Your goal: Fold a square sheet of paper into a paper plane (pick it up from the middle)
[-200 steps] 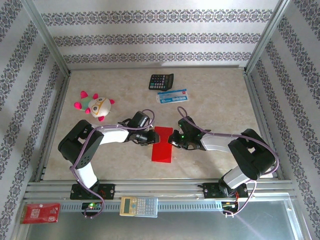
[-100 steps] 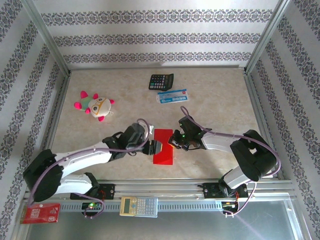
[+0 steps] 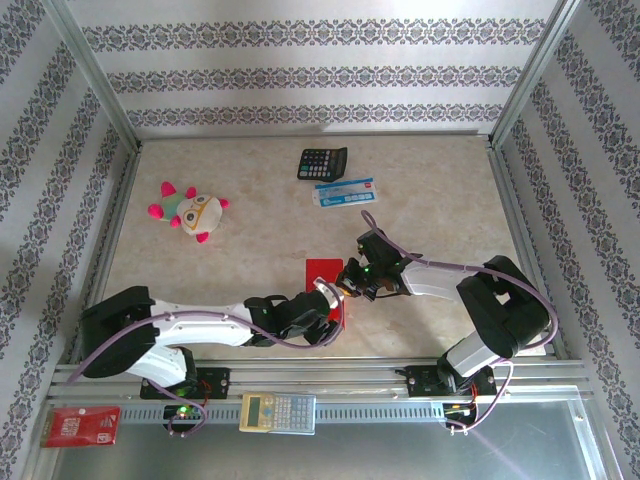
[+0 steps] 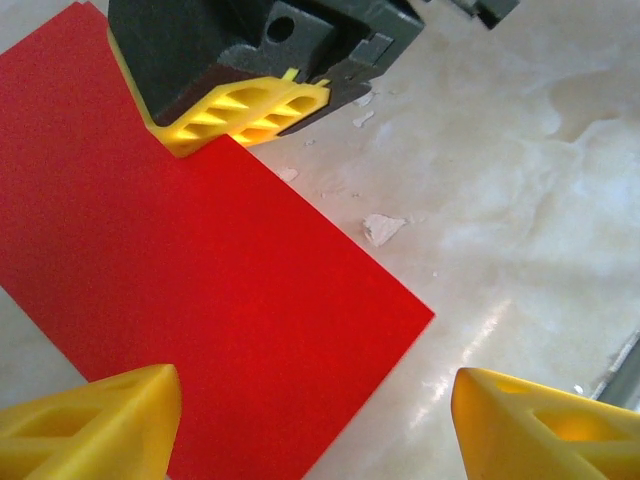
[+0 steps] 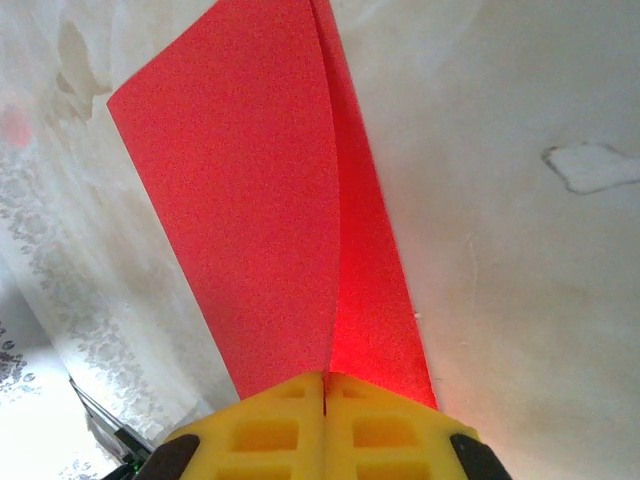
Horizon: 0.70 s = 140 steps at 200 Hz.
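The right claw (image 5: 325,405) is pressed shut on the long edge of the thin, bright red sheet of paper (image 5: 250,190), whose two folded layers fan out from its yellow fingertips (image 5: 270,425). The paper lies as a narrow rectangle near the middle of the pale marbled bench (image 3: 440,200). The left claw (image 4: 315,425) hovers over the paper's near end, its jaws wide apart and holding nothing, one tip above the red surface and the other above bare bench. Farther back stand a black calculator (image 3: 322,162) and a blue-and-white packet (image 3: 346,193); a pink-and-white plush toy (image 3: 192,211) lies well to the left.
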### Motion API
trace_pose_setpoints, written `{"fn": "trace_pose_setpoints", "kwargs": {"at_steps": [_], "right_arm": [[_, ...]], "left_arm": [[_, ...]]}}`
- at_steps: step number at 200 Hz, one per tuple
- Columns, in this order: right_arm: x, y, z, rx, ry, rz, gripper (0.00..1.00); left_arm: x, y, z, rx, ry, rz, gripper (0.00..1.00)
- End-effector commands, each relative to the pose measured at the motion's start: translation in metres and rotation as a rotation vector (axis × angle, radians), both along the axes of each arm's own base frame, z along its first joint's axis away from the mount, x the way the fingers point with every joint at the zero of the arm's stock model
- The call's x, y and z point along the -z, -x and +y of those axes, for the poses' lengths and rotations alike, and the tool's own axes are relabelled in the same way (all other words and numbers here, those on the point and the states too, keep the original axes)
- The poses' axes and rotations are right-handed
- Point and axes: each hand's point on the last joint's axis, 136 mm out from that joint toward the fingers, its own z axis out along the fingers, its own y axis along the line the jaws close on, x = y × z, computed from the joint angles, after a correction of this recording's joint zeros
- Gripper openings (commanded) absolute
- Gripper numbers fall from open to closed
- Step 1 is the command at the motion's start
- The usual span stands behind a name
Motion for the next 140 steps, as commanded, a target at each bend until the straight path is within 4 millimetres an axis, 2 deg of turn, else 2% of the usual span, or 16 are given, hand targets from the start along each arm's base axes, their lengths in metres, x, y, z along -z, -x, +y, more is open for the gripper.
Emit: {"fn": "trace_pose_setpoints", "kwargs": {"at_steps": [1,21,52,86,140], "right_arm": [[-0.0006,-0.0025,0.0001,0.014,-0.013,0.023,0.01],[0.0001,-0.0023,-0.0004,0.016,-0.012,0.023,0.01],[0.0018,-0.0018,-0.0008,0.016,-0.014,0.025,0.01],[0.0029,-0.0013,-0.0012,0.016,-0.013,0.028,0.00],[0.0034,-0.0018,-0.0025,0.011,-0.009,0.022,0.03]], "left_arm": [[-0.0099,-0.0064,-0.0135,0.025,0.003,-0.063,0.70],[-0.0077,-0.0086,-0.0143,0.027,-0.011,-0.071,0.62],[-0.0127,-0.0122,-0.0142,0.018,-0.007,-0.089,0.39],[-0.0123,-0.0131,-0.0152,0.016,0.003,-0.077,0.19],[-0.0156,-0.0148,-0.0128,0.010,0.059,-0.036,0.00]]}}
